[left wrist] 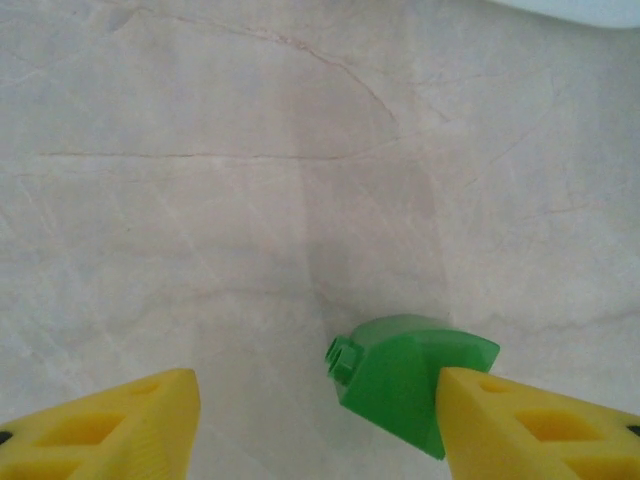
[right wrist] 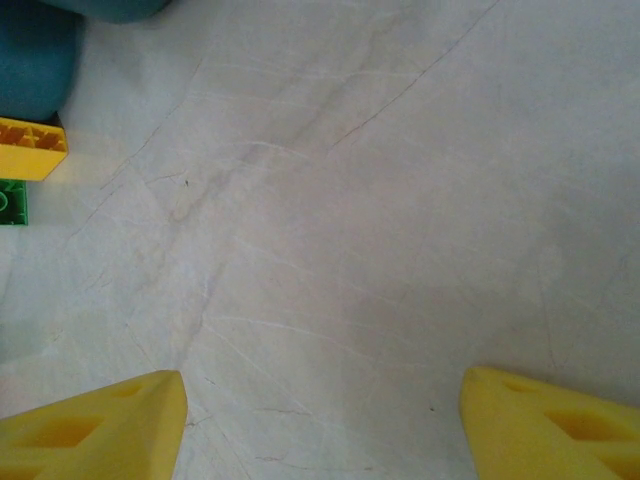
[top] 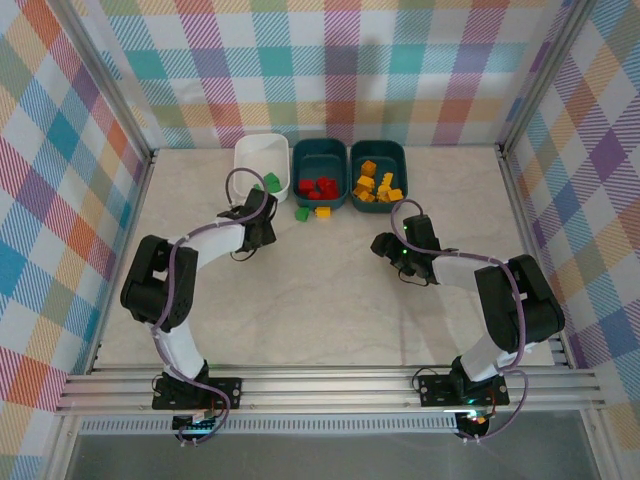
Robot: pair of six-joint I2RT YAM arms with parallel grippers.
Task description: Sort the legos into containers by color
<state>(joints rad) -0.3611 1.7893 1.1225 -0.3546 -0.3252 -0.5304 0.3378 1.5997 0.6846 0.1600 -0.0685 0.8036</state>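
The containers [top: 320, 146] stand side by side along the far edge of the surface [top: 320, 320]: white tub [top: 255, 158], middle teal tub [top: 320, 162], right teal tub [top: 396, 158]. The central and near surface is bare, giving open room between the arms. The left fingers [left wrist: 130, 420] are apart near the white tub, with a green lego [left wrist: 400, 385] against one finger, ungripped. The right fingers [right wrist: 110, 420] are spread over bare surface. Red legos [top: 318, 188] lie in the middle tub and yellow legos [top: 377, 185] in the right. A loose green lego [top: 302, 213] and a yellow lego [top: 322, 212] lie just before the middle tub's near edge.
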